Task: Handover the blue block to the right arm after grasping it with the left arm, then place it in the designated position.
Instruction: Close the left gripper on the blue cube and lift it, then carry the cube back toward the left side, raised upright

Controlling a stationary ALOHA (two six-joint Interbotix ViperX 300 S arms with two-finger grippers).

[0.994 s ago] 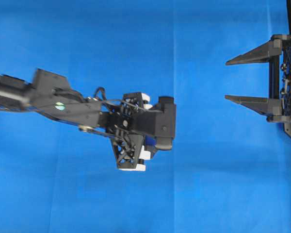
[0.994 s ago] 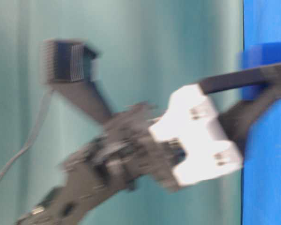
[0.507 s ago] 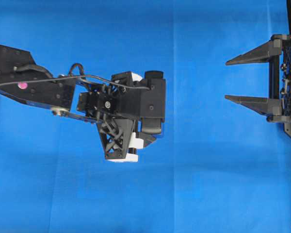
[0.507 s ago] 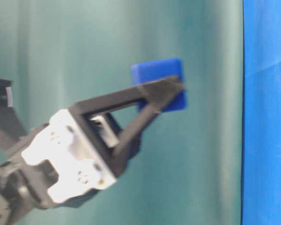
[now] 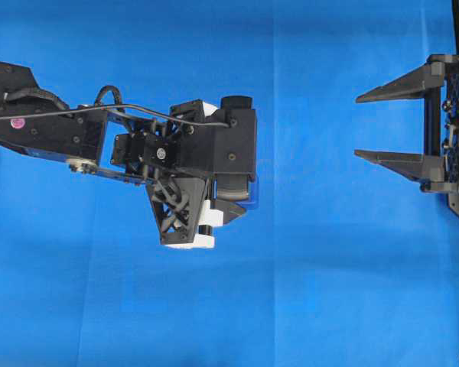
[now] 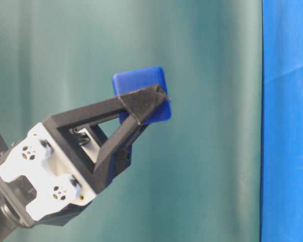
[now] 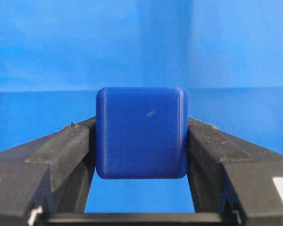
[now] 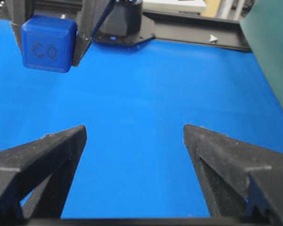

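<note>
Gripping the blue block (image 7: 141, 133) by fingertips only, clear above the counter (image 5: 329, 290), the left hand (image 6: 141, 103) risks dropping it if the wide-open, empty right hand (image 5: 367, 126) nudges it.

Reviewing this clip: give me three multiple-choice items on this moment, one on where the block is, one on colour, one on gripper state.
1. Where is the blue block?
A. lying on the cloth
B. between the left gripper's fingers
C. in the right gripper

2. What colour is the cloth?
A. bright blue
B. green
C. white

3. How does the right gripper stand?
A. shut on the block
B. shut, empty
C. open, empty

Key: 1 B, the left wrist view shows both fingers pressing its sides; 2 A, the overhead view shows it; 3 C, its fingers stand wide apart with only cloth between.
</note>
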